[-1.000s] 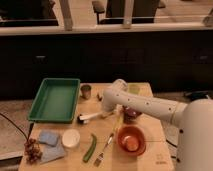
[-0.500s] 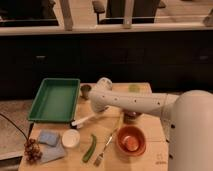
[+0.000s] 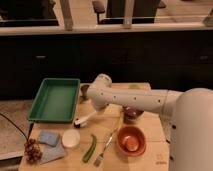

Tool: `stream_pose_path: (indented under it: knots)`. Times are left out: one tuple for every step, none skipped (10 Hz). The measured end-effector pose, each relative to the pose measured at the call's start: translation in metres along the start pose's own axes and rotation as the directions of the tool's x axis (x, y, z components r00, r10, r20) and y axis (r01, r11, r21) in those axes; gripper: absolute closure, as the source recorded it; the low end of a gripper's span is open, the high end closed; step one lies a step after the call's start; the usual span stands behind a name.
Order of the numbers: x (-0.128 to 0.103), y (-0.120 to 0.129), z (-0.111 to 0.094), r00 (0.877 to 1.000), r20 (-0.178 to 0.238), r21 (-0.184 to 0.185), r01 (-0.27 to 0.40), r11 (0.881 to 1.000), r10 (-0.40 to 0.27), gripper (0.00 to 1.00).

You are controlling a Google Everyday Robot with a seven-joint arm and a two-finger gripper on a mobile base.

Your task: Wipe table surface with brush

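The light wooden table surface holds several items. The brush has a short white handle and a dark head; it lies slanted with the head touching the tabletop just right of the green tray's front corner. My white arm reaches in from the right. My gripper hangs below the wrist at the table's middle left, shut on the upper end of the brush handle. The fingers are mostly hidden under the wrist.
A green tray sits at the back left. A small metal cup stands behind the wrist. An orange bowl, a yellow-handled fork, a green pod, a white lid, a blue sponge and a dark bunch fill the front.
My arm has swung left across the table, and the brush head has slid left towards the tray's front corner with it.
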Motion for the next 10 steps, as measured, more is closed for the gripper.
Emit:
stream_pose_path:
  knots:
    - [0.007, 0.000, -0.005, 1.000, -0.024, -0.006, 0.004, 1.000, -0.004, 1.00]
    - [0.008, -0.002, -0.008, 0.999, -0.035, -0.008, 0.009, 1.000, -0.009, 1.00]
    - [0.012, -0.002, -0.010, 0.999, -0.047, -0.012, 0.010, 1.000, -0.010, 1.00]
    - [0.018, -0.002, -0.012, 0.998, -0.061, -0.018, 0.006, 1.000, -0.007, 1.00]
    - [0.024, -0.002, -0.013, 0.997, -0.075, -0.025, 0.000, 1.000, -0.002, 1.00]
    - [0.029, -0.002, -0.014, 0.996, -0.085, -0.030, -0.005, 1.000, 0.003, 1.00]
    - [0.040, -0.001, -0.015, 0.995, -0.099, -0.034, -0.020, 0.999, 0.017, 1.00]
    - [0.048, 0.000, -0.017, 0.994, -0.108, -0.035, -0.032, 0.999, 0.028, 1.00]
    - [0.060, -0.002, -0.020, 0.991, -0.123, -0.028, -0.059, 0.998, 0.055, 1.00]
    - [0.072, -0.006, -0.024, 0.987, -0.138, -0.017, -0.085, 0.996, 0.082, 1.00]
